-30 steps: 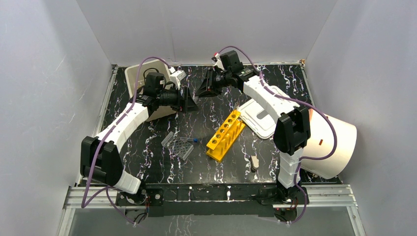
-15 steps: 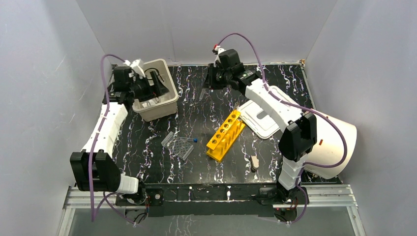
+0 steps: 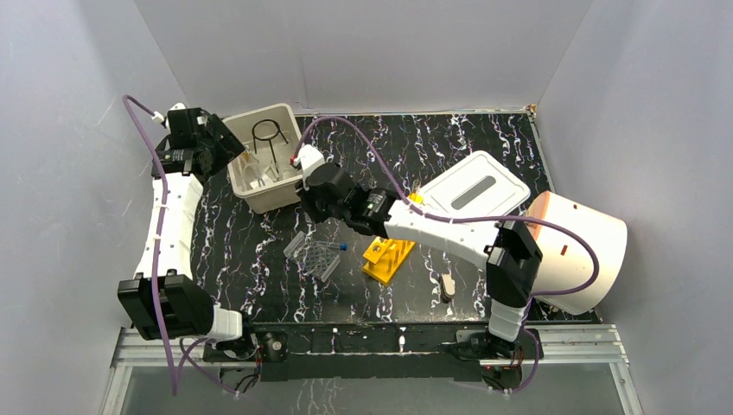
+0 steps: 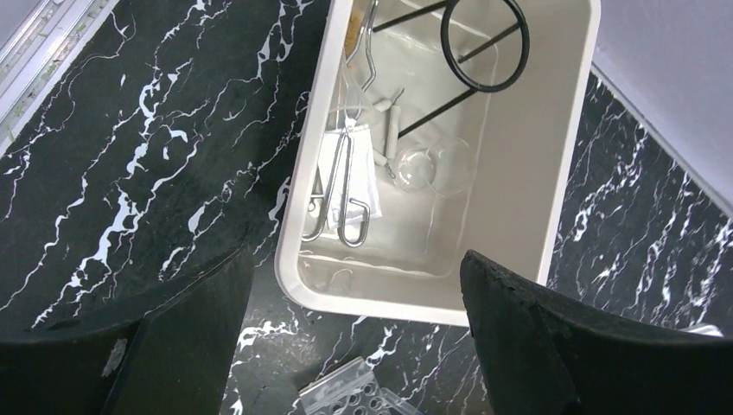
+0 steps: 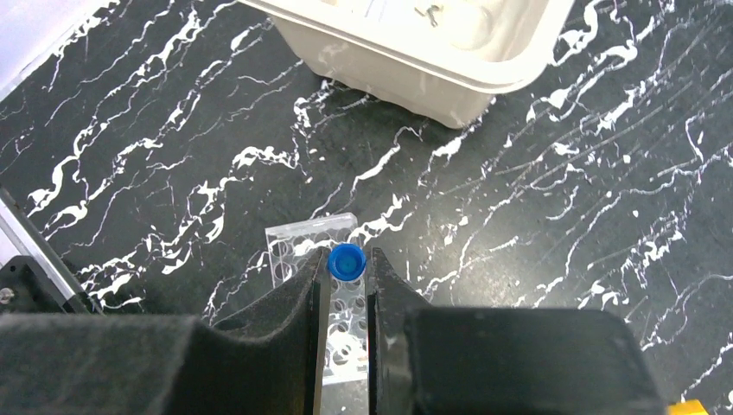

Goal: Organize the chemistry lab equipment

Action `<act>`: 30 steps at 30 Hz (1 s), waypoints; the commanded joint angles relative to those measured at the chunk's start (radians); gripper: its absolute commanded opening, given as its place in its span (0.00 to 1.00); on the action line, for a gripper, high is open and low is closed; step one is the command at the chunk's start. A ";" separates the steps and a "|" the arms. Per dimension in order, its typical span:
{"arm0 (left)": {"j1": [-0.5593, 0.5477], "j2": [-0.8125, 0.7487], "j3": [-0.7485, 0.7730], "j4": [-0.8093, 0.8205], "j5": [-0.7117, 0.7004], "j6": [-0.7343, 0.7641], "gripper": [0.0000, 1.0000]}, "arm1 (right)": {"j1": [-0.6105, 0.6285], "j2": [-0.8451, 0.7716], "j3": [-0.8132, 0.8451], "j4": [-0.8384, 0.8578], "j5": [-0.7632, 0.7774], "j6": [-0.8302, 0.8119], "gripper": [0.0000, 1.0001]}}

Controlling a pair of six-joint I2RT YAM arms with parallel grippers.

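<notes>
My left gripper [image 4: 356, 253] [image 3: 226, 145] hangs wide open and empty over the near-left rim of the beige bin [image 4: 536, 173] [image 3: 290, 186]. In the bin lie the black wire loop [image 4: 481, 88] [image 3: 268, 131], metal tongs [image 4: 346, 190] and clear glassware [image 4: 428, 164]. My right gripper [image 5: 346, 264] hovers over the clear ridged tray [image 5: 298, 242] [image 3: 313, 258], its jaws closed on a blue-capped tube. Another blue-capped tube [image 5: 347, 260] [image 3: 343, 246] lies at the tray's edge. The right arm partly hides the yellow rack [image 3: 385, 255].
The white slotted lid [image 3: 474, 194] rests right of centre, beside the big white cylinder [image 3: 583, 251] at the right edge. A small beige piece [image 3: 447, 284] lies near the front. Grey walls close in the left, back and right sides.
My left arm swung from the table's middle out over the bin and opened its jaws wide. My right arm came from the far centre down over the clear tray. The white lid shifted.
</notes>
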 commanded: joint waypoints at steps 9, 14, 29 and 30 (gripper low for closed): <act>0.068 0.091 0.131 -0.070 0.001 -0.109 0.88 | 0.096 0.088 -0.036 0.263 -0.028 -0.126 0.24; 0.069 0.110 0.138 -0.076 0.008 -0.114 0.88 | 0.107 0.105 -0.076 0.295 -0.077 -0.131 0.24; 0.069 0.118 0.133 -0.089 -0.025 -0.085 0.89 | 0.107 0.158 -0.127 0.369 -0.123 -0.091 0.23; 0.068 0.116 0.131 -0.089 -0.026 -0.083 0.89 | 0.107 0.162 -0.127 0.372 -0.119 -0.093 0.23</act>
